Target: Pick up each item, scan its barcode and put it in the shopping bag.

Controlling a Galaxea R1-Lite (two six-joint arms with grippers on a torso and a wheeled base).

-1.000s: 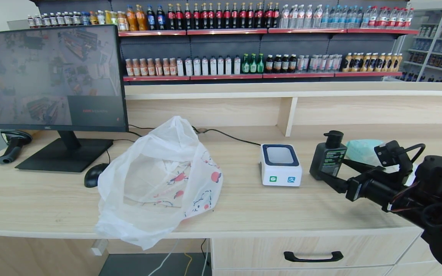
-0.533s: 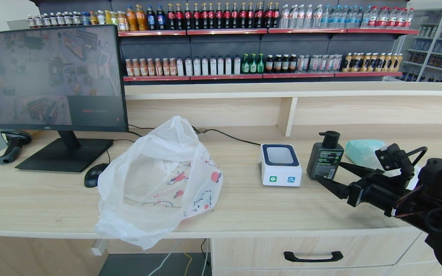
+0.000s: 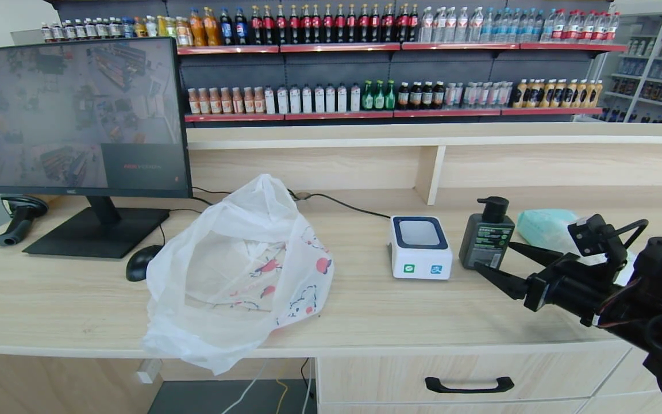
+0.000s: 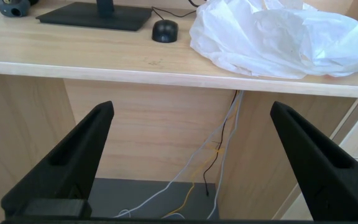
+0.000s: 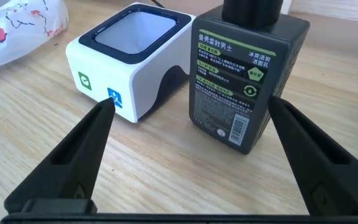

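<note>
Counter (image 3: 365,310), scanner (image 3: 419,247) between pump bottle (image 3: 486,236) and shopping bag (image 3: 239,276)

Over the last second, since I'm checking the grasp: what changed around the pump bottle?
The open right gripper drew back toward the robot, off the dark pump bottle it had flanked. The bottle, slightly tilted before, shifted a little toward the barcode scanner and stands upright, unheld. Scanner, shopping bag and green pack stayed put.
</note>
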